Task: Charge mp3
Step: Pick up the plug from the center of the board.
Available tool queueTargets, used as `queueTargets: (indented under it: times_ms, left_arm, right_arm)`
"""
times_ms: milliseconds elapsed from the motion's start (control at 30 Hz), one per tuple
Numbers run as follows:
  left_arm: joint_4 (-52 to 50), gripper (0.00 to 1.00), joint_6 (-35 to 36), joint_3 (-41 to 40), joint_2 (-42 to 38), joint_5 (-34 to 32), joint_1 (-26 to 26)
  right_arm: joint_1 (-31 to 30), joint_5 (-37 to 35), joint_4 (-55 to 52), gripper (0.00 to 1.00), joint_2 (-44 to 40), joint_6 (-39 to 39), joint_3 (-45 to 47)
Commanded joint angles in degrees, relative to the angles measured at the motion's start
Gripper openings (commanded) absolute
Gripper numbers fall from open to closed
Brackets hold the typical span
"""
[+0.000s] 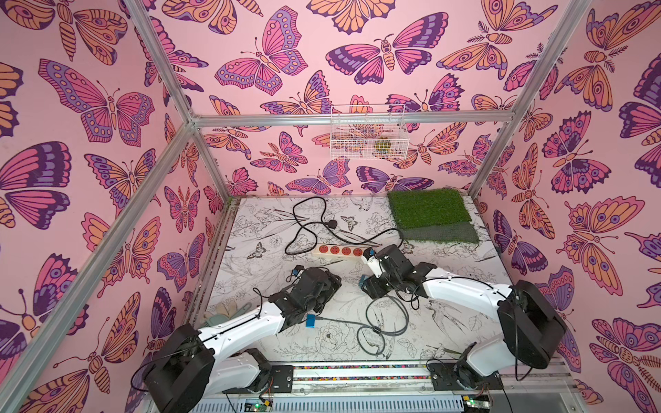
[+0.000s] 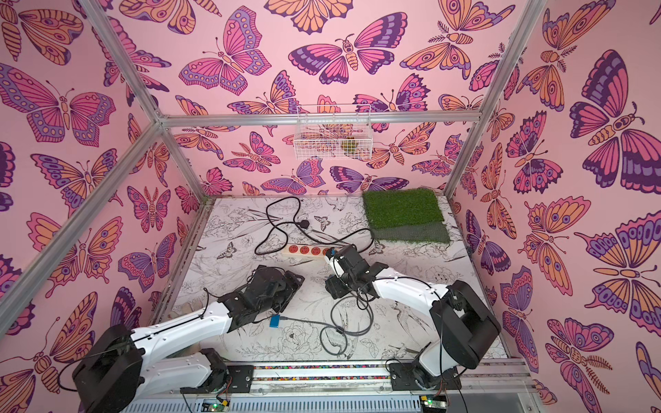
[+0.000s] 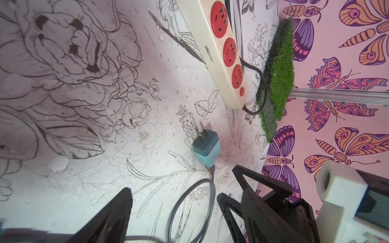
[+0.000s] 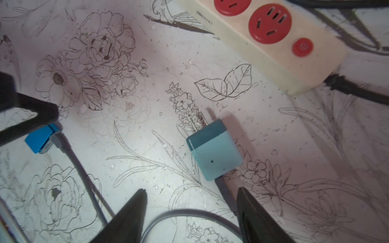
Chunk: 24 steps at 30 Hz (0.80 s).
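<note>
The mp3 [image 1: 310,320] is a small bright-blue square lying flat on the table beside my left forearm. In the right wrist view the mp3 [image 4: 41,140] lies partly under a black finger of the left gripper. A grey cable [image 1: 357,323] is plugged into it and loops across to the teal charger cube [image 4: 214,149], which lies on its side with its prongs pointing at the power strip [image 4: 269,40]. My right gripper [image 4: 191,190] hangs open just short of the cube, over the cable, holding nothing. My left gripper [image 3: 173,192] is open too, over the cable loop, facing the cube [image 3: 207,149].
The cream power strip [image 1: 338,250] with red sockets lies across the table's middle, its black cord [image 1: 307,221] coiled behind it. A green turf mat [image 1: 429,211] fills the back right corner. A white wire basket [image 1: 366,136] hangs on the back wall. Pale gloves [image 1: 225,311] lie at the left edge.
</note>
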<state>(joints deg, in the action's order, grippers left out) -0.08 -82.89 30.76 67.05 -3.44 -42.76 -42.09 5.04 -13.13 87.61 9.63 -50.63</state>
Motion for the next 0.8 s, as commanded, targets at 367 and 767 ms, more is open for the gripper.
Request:
queueTargets:
  times_ms: [367,767]
  left_arm:
    - [-3.9,0.84,1.6,-2.4,-3.6,-2.5,0.7]
    - [-3.9,0.83,1.5,-2.6,-3.4,-2.2,0.9]
  right_arm:
    - [0.0,-5.0,0.6,0.73,12.0,-4.4,-5.8]
    - [0.0,-4.4,2.6,0.65,13.7,-5.2,-5.2]
